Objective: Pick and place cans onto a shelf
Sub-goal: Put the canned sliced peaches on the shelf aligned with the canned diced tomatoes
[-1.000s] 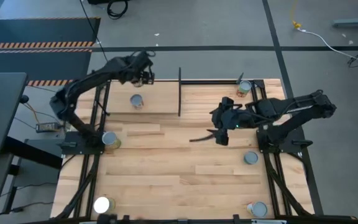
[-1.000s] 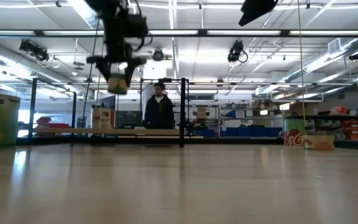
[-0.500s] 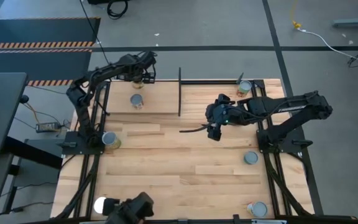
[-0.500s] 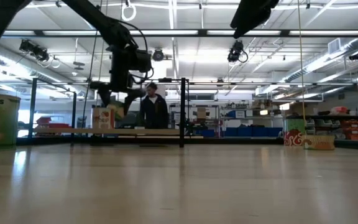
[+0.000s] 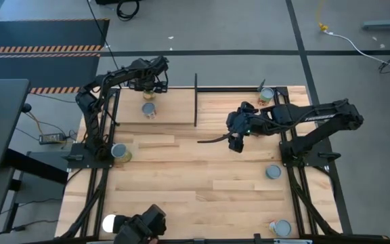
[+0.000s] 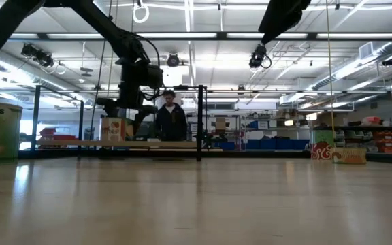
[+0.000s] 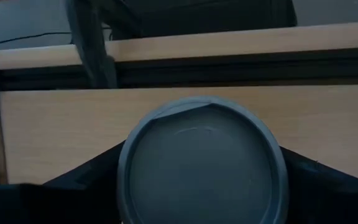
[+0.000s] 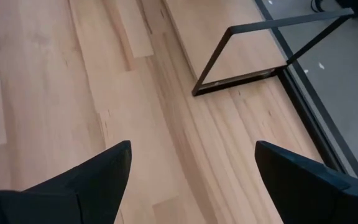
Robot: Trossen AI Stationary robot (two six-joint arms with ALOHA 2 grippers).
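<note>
Care matters here: the left gripper point(image 5: 153, 84), fingers clamped on a can point(image 7: 202, 163), hangs over the shelf point(image 5: 171, 108) and should lower squarely beside the standing can point(image 5: 149, 110), while the right gripper point(image 5: 235, 141), fingers apart, waits mid-desk.

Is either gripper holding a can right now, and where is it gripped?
The left gripper holds a can by its sides, over the shelf. The right gripper is open and empty.

Bench point(image 5: 202, 183) centre: open boards, free passage for you. Shelf point(image 5: 175, 112) along far edge: black rod point(image 5: 196, 99) at its right end, one can point(image 5: 149, 110) standing mid-board.
</note>
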